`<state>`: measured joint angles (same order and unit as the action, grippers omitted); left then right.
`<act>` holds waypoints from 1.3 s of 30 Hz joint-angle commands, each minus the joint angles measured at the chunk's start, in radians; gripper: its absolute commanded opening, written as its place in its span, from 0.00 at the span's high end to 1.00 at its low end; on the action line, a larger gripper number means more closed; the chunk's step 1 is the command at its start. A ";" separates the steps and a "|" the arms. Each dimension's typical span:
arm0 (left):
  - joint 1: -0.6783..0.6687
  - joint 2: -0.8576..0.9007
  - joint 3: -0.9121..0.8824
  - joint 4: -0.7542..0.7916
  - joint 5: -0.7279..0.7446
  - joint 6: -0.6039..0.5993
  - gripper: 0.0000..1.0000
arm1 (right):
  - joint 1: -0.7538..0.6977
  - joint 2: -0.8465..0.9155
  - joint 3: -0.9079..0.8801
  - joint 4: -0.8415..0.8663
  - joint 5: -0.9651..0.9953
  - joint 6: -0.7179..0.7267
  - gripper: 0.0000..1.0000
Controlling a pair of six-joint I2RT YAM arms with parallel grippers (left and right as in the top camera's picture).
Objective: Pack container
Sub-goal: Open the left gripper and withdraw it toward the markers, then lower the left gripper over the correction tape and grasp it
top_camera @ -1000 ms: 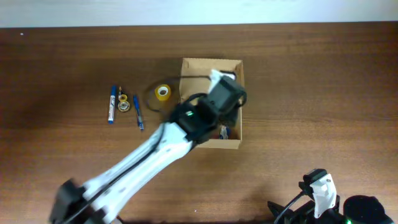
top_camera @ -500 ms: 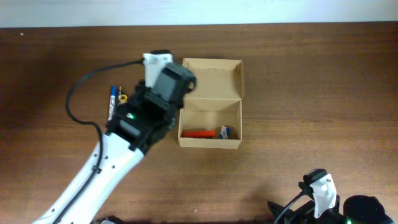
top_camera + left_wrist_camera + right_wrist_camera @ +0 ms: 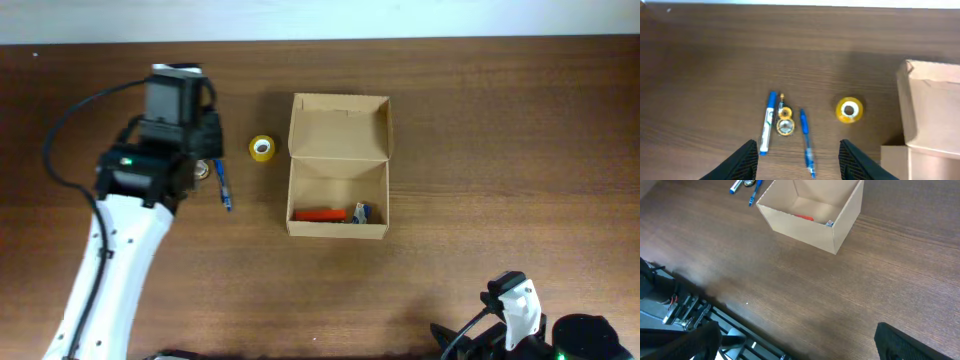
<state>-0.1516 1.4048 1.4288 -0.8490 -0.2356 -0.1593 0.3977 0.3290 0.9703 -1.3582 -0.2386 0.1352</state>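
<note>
The container, a tan cardboard box (image 3: 338, 190) with its flap lid (image 3: 338, 125) open toward the back, sits mid-table and holds a red marker (image 3: 318, 214) and a small blue item (image 3: 362, 212). It also shows in the right wrist view (image 3: 810, 220) and at the right edge of the left wrist view (image 3: 935, 120). My left gripper (image 3: 800, 165) is open and empty above a blue-white marker (image 3: 767, 122), a small gold tape roll (image 3: 785, 127) and a blue pen (image 3: 806, 142). A yellow tape roll (image 3: 849, 110) lies between them and the box. My right gripper (image 3: 795, 347) is open and empty at the front edge.
In the overhead view my left arm (image 3: 130, 230) reaches from the front left, with its gripper (image 3: 190, 160) over the pens. The blue pen (image 3: 222, 182) and yellow tape (image 3: 262, 148) lie left of the box. The right arm (image 3: 515, 310) rests at the front right.
My left gripper has moved from over the box to the left, above the pens. The red marker now shows lying in the box. The right arm has not moved.
</note>
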 commanded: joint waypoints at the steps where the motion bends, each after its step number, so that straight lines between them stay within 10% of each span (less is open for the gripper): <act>1: 0.058 -0.008 -0.038 -0.001 0.095 0.030 0.48 | -0.006 -0.002 0.001 0.002 -0.013 0.008 0.01; 11: 0.097 0.117 -0.142 0.054 0.153 0.108 0.28 | -0.006 -0.002 0.001 0.002 -0.013 0.008 0.01; 39: 0.216 0.525 -0.142 0.250 0.300 0.183 0.28 | -0.006 -0.002 0.001 0.003 -0.013 0.008 0.01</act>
<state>0.0601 1.8980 1.2922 -0.6094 0.0383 0.0021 0.3977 0.3290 0.9703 -1.3582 -0.2386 0.1356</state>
